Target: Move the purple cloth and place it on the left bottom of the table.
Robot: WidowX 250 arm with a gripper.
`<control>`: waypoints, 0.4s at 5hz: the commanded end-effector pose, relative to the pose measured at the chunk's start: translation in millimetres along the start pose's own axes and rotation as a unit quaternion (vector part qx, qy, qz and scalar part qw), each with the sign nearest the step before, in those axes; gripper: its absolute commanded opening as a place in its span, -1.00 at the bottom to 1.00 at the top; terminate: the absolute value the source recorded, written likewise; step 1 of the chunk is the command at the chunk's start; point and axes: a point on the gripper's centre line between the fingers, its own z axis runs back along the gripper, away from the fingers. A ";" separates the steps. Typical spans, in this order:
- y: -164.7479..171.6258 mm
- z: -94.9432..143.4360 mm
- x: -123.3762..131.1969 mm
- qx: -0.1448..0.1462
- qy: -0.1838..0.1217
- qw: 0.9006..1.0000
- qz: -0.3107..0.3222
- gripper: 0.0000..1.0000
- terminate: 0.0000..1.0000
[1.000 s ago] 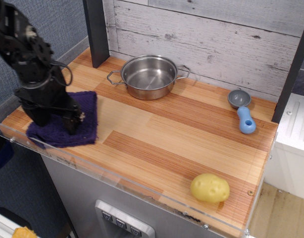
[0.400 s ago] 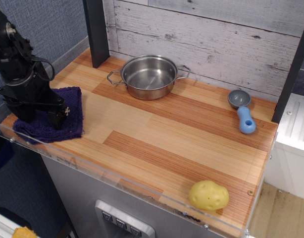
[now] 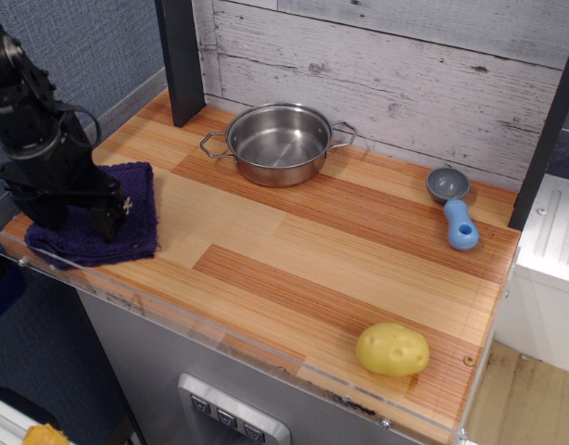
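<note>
The purple cloth (image 3: pixel 132 209) lies flat at the front left corner of the wooden table (image 3: pixel 340 250), close to the clear acrylic rim. My black gripper (image 3: pixel 78 221) stands upright on the cloth's left half. Its two fingers (image 3: pixel 108 221) are spread wide apart, with their tips down on the towel. The cloth's left part is hidden behind the gripper and arm.
A steel pot (image 3: pixel 278 142) stands at the back, right of a dark post (image 3: pixel 181 60). A blue and grey scoop (image 3: pixel 456 209) lies at the back right. A yellow potato (image 3: pixel 392 349) sits at the front right near the rim.
The gripper and cloth slid left together toward the front left corner during the first half second. Since then both have stayed almost still. The potato shifted slightly.
</note>
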 end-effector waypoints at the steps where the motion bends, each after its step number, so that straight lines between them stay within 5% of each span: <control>1: -19.5 51.0 17.4 -0.010 -0.053 0.998 -0.010 1.00 -1.00; 2: -25.7 70.6 15.2 -0.012 -0.065 0.998 -0.009 1.00 -1.00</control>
